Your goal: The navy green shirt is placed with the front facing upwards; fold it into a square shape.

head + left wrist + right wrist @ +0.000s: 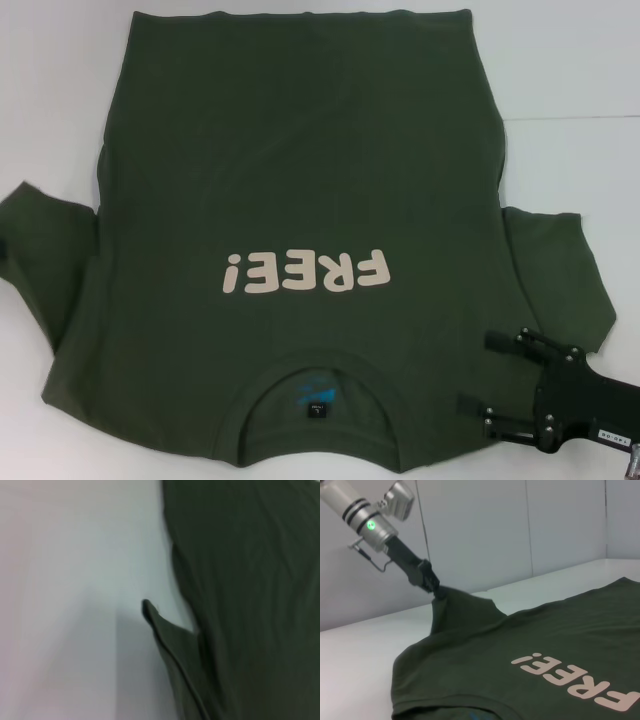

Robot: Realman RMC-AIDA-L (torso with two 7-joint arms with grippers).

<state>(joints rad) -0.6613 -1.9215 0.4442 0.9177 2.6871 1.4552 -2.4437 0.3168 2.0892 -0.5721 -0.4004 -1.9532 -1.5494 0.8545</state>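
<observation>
Folding is barely begun: the shirt point(300, 200) is spread flat, print up, on the table point(580, 150), with only its left sleeve point(455, 607) pinched and lifted by the left gripper point(439, 592). The right gripper point(500, 385) is held wide apart over the right shoulder, collar point(320, 365) just beside it. Bare table is seen beyond both sleeves; every fold is left.

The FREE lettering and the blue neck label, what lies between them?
Head view: plain green shirt fabric and the ribbed collar lie between lettering and label.
</observation>
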